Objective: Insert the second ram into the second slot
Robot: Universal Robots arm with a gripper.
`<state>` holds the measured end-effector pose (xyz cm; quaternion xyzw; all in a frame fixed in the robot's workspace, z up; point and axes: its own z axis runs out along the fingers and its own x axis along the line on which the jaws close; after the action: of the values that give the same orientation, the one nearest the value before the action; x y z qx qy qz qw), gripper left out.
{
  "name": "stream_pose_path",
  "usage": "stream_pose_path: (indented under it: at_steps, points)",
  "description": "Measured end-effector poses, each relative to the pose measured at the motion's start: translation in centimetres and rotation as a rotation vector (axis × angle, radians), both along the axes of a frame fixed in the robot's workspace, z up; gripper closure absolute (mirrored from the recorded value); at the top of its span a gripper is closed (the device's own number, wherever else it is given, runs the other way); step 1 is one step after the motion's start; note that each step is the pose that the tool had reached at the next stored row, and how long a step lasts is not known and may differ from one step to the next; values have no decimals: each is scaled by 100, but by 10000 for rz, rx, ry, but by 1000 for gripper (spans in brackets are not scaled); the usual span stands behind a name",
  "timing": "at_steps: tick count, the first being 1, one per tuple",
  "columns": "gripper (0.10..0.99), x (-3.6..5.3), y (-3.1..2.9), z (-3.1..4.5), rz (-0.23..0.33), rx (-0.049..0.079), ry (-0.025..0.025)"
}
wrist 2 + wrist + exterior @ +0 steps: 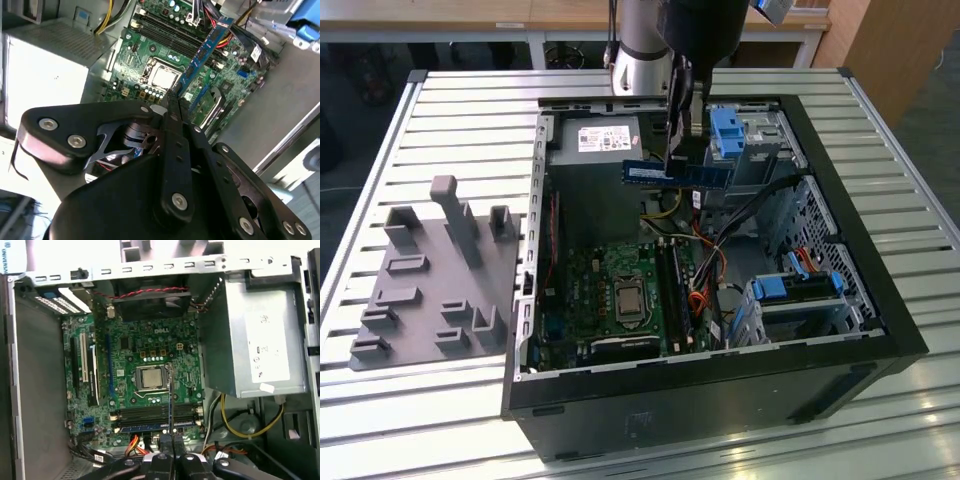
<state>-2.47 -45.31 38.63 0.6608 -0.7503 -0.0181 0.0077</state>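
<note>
Holding with clenched black pincer (682, 150) a long thin dark-blue circuit-board ram stick (676, 173) above green motherboard (582, 290) inside open black computer case (720, 400).

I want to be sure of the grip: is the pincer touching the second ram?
Touching. In the exterior view the pincer is shut on the middle of the second ram, and the stick hangs level from it.

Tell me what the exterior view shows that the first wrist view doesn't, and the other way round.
Exterior view: the blue drive latches. First wrist view: the case fan and its red wire. Both: the gripper shut on the second ram above the motherboard, the processor, the power supply.
</note>
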Motion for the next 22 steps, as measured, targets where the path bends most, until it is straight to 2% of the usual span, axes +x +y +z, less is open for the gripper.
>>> stream_pose_path:
  at_steps: [22]
  points:
    - [961, 0, 0, -8, -3497, -55, 3]
